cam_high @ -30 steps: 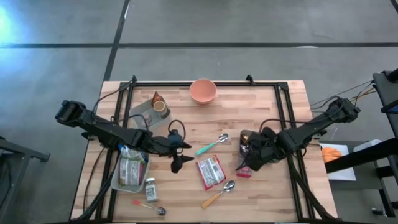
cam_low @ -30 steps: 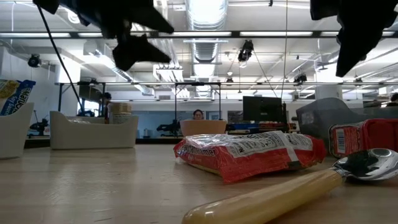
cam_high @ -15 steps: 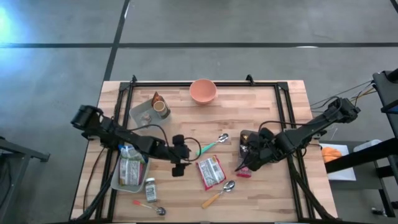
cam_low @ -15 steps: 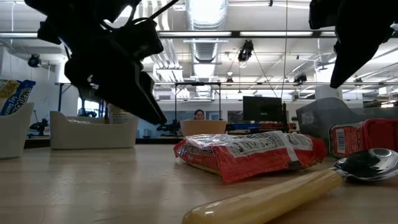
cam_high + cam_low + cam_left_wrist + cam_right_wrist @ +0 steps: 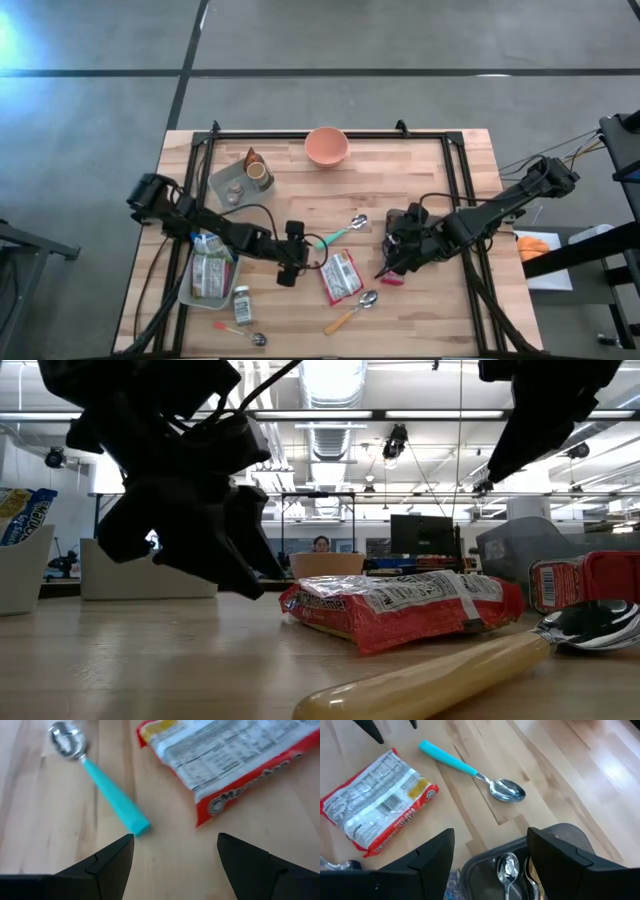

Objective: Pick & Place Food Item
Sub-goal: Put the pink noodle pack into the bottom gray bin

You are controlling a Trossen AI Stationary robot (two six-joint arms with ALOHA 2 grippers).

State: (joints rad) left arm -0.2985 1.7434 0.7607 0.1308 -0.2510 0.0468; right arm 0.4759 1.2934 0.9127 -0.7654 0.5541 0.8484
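- Landmark: red noodle packet [image 5: 339, 275], flat on the worktop [image 5: 420, 310] near its middle. Nothing is holding it.
- Left gripper [image 5: 297, 262] sits low, just beside the packet on the left-arm side. Jaws released, empty, bare wood between the fingertips [image 5: 117, 851] in the left wrist view.
- Teal-handled spoon [image 5: 339, 233] lies just beyond the packet toward the far edge. Its handle end is near the left gripper, apart from it.
- Right gripper [image 5: 393, 255] hovers on the packet's other side, near it. Jaws spread, grasping nothing.
- Dark tray [image 5: 555, 837] is right under the right gripper, with a spoon [image 5: 508, 869] lying inside.
- Small red packet [image 5: 392, 276] lies beside the noodle packet, on the right gripper's side.
- Yellow-handled spoon [image 5: 351, 312] lies just beside the packet toward the near edge.
- Pink bowl [image 5: 326, 146] is well apart from the packet, at the far edge.
- Grey bin [image 5: 207, 275] with a snack bag [image 5: 211, 268] stands past the left gripper from the packet.
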